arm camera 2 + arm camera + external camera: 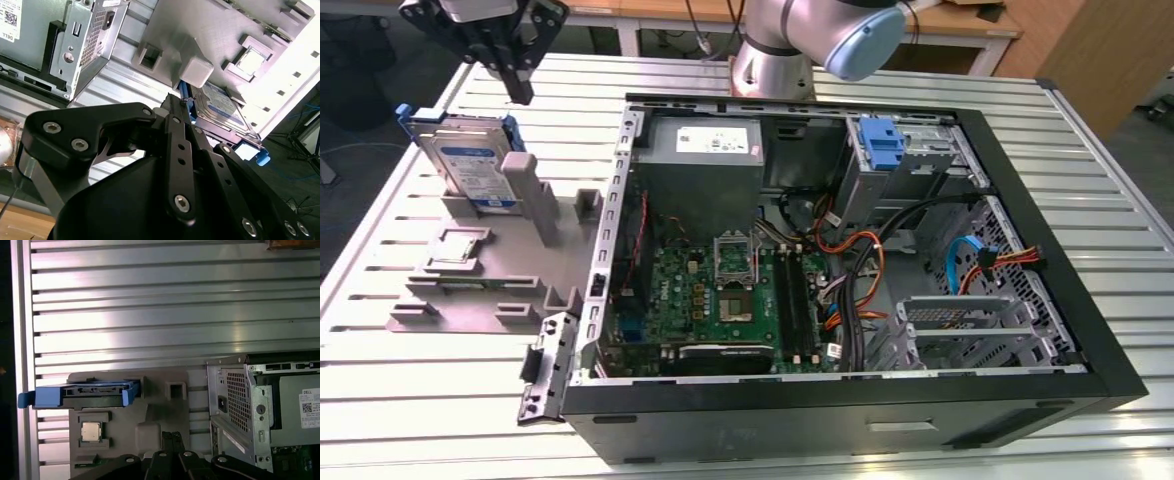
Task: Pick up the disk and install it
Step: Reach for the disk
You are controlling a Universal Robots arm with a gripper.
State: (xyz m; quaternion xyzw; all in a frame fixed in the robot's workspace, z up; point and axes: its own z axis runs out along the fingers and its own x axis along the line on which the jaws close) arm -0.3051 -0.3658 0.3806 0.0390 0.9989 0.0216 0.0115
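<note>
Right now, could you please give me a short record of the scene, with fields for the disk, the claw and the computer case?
disk: upright in the grey holder, on the exterior view's left, outside the case
claw: shut, empty, above the holder, apart from the disk
case: open, lying on the slatted table
progress: disk not yet picked up

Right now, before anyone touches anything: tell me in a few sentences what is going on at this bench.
A single robot arm is at work beside an open computer case lying on a slatted table. Its gripper hangs above the disk and slightly to one side, not touching it. Its jaws look shut and hold nothing. The disk stands on edge in a grey holder, on the exterior view's left of the case. It has not been picked up or installed yet.
</note>
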